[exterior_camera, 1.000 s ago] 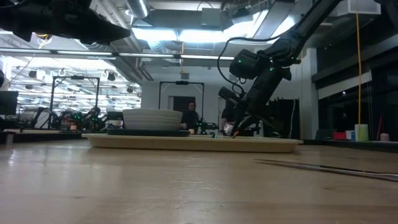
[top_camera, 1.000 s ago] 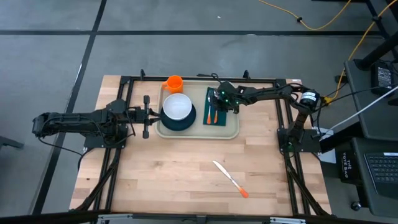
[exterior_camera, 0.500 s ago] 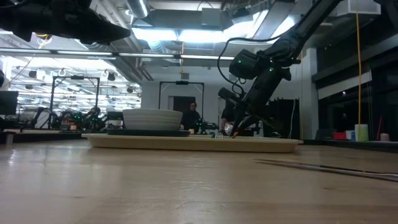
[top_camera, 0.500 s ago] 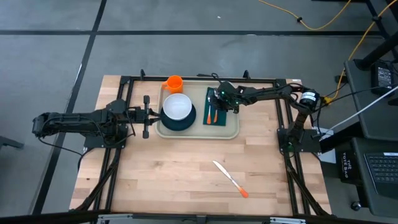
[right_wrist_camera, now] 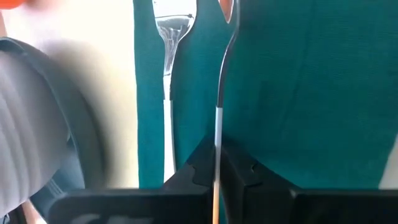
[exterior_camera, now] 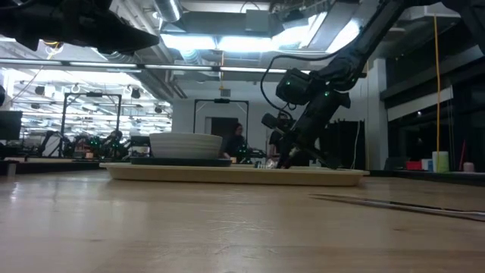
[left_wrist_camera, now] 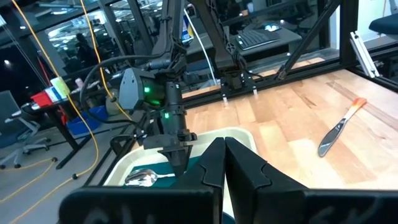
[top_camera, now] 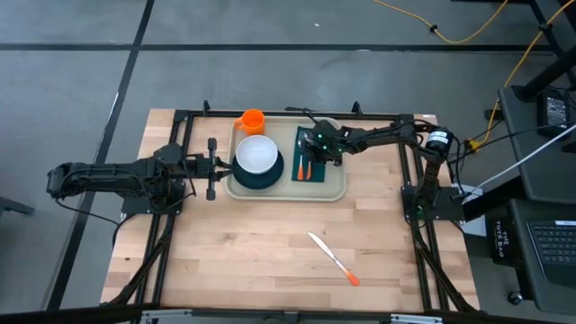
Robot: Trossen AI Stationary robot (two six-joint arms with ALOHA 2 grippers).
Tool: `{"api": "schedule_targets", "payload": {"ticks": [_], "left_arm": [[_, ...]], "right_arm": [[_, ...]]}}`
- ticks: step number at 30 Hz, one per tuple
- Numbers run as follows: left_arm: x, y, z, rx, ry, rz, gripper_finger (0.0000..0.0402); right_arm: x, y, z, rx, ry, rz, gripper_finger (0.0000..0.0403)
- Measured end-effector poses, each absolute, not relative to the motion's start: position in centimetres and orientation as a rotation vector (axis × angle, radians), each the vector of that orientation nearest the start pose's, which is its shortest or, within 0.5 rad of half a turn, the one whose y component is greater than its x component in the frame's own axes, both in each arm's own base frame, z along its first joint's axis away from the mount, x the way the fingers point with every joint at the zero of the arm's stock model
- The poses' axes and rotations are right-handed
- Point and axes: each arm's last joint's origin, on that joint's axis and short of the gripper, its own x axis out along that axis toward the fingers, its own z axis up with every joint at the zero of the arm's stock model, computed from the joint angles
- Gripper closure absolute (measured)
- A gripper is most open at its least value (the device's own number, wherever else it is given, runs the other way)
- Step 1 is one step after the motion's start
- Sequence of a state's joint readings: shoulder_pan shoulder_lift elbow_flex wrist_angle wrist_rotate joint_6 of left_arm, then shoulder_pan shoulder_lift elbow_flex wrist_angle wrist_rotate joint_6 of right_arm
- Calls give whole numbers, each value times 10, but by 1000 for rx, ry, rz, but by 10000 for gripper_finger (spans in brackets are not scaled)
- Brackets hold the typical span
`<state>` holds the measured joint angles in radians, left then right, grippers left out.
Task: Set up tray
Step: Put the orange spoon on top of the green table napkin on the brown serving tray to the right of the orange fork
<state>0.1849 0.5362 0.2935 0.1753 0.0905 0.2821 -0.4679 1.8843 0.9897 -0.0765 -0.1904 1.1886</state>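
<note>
The beige tray (top_camera: pixel 335 189) lies at the table's far middle. On it are a white bowl (top_camera: pixel 257 154) on a dark plate, an orange cup (top_camera: pixel 251 120) and a dark green napkin (top_camera: pixel 317 171). A fork (right_wrist_camera: pixel 174 25) with an orange handle lies along the napkin's left edge. My right gripper (top_camera: pixel 314 151) slants down over the napkin, shut on a spoon (left_wrist_camera: pixel 142 178). My left gripper (top_camera: pixel 213 168) waits level and shut just off the tray's left rim, touching nothing. My right gripper pinches the spoon's thin handle (right_wrist_camera: pixel 217 124) between its two fingers, slanting down from the table's right side. The spoon runs on ahead of the fingers, seen edge on, its bowl (right_wrist_camera: pixel 227 9) over the napkin. Whether the bowl touches the cloth I cannot tell.
A knife (top_camera: pixel 333 259) with an orange handle lies on the bare wood toward the near right, apart from the tray. Black frame rails run along both sides of the table and its far edge.
My right gripper has sunk a little toward the napkin and shifted slightly toward the table's left, still shut on the spoon. The tray, bowl, cup, fork and knife have stayed where they were.
</note>
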Motion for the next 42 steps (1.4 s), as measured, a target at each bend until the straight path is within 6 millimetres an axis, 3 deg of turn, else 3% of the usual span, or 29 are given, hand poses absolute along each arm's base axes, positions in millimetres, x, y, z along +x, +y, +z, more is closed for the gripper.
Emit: {"api": "schedule_targets", "payload": {"ticks": [20, 32, 42], "left_arm": [[140, 23, 231, 264, 79, 85, 394], [140, 23, 231, 265, 79, 85, 395], [140, 23, 231, 265, 79, 85, 396]], "right_arm": [[319, -158, 123, 1438, 683, -757, 390], [319, -158, 123, 1434, 675, -769, 335], [319, -158, 123, 1412, 685, -755, 329]]}}
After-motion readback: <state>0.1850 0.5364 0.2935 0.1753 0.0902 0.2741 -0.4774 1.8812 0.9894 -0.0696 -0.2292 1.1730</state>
